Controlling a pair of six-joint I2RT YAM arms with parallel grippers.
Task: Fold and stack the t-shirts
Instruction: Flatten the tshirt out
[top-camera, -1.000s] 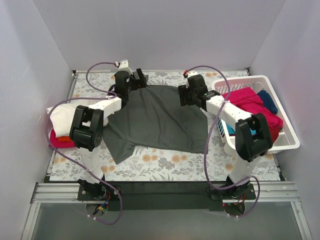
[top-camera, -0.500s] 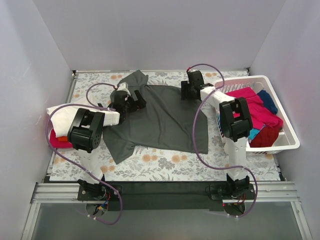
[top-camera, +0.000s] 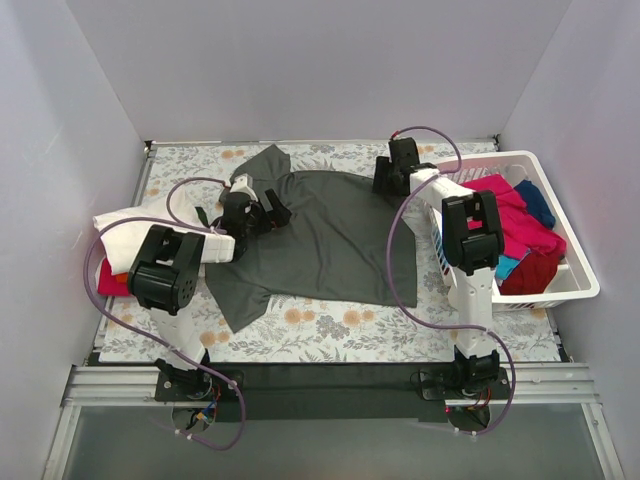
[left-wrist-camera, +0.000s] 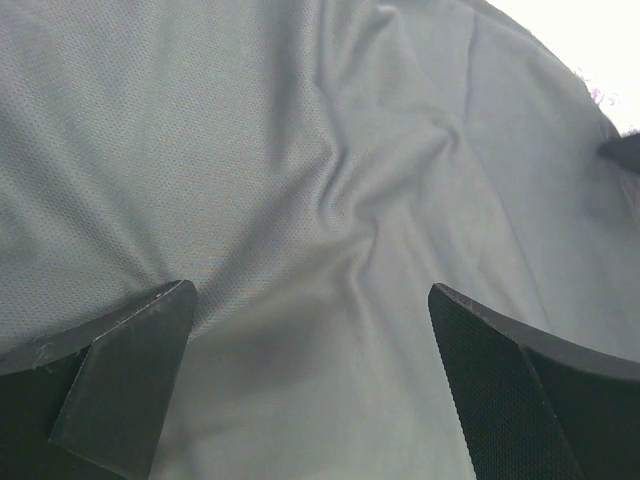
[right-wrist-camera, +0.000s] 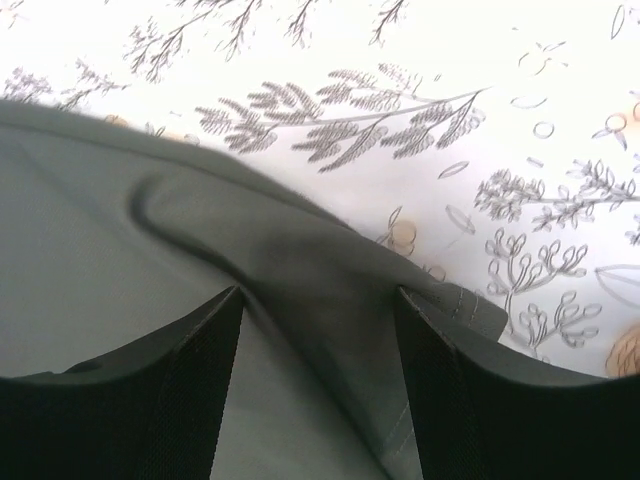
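Observation:
A dark grey t-shirt (top-camera: 320, 235) lies spread flat on the flowered table, one sleeve (top-camera: 262, 160) reaching toward the back. My left gripper (top-camera: 277, 212) hovers low over its left part, open, and the left wrist view shows only wrinkled grey cloth (left-wrist-camera: 330, 180) under the left gripper (left-wrist-camera: 308, 290). At the shirt's far right corner is my right gripper (top-camera: 383, 182), open. In the right wrist view, the right gripper (right-wrist-camera: 318, 292) straddles a raised ridge of grey cloth (right-wrist-camera: 300, 250) beside the stitched hem (right-wrist-camera: 470, 305). Folded t-shirts are stacked at the left, a white one (top-camera: 130, 225) on a pink one (top-camera: 110, 284).
A white slatted basket (top-camera: 572, 292) stands at the right, holding magenta (top-camera: 495, 195), navy (top-camera: 538, 200), maroon (top-camera: 530, 270) and teal (top-camera: 508, 266) shirts. Grey walls close in the table on three sides. The flowered cloth (top-camera: 330, 330) shows in front of the shirt.
My left gripper came from the back corner toward me, leaving the sleeve laid out at the back. My right gripper moved back and right to the shirt's far corner.

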